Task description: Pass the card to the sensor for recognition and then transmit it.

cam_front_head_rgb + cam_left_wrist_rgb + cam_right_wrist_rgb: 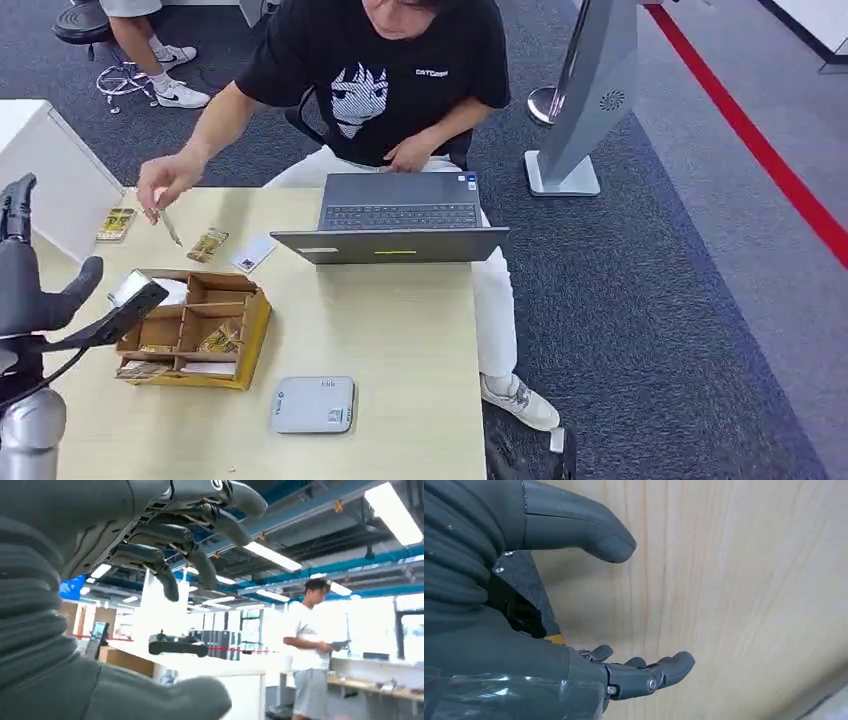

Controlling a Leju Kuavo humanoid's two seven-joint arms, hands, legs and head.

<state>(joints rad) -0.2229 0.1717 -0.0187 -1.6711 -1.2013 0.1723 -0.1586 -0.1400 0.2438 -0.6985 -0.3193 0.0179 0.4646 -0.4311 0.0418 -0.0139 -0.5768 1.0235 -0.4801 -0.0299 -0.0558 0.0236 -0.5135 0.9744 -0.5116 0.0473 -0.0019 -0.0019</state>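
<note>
Your left hand (30, 290) is hovering raised at the counter's (400, 340) near left edge, fingers spread wide and holding nothing. Just beside it, the wooden divided box (195, 328) is sitting with cards in its compartments. More cards are lying beyond the box: one yellow card (116, 223), a second card (208, 244), and a white card (253, 253). A person's hand (165, 180) is reaching over them. The grey sensor (313, 404) is resting near the front edge, apart from the box. Your right hand (624, 672) is hanging empty close above the counter, fingers loosely apart.
</note>
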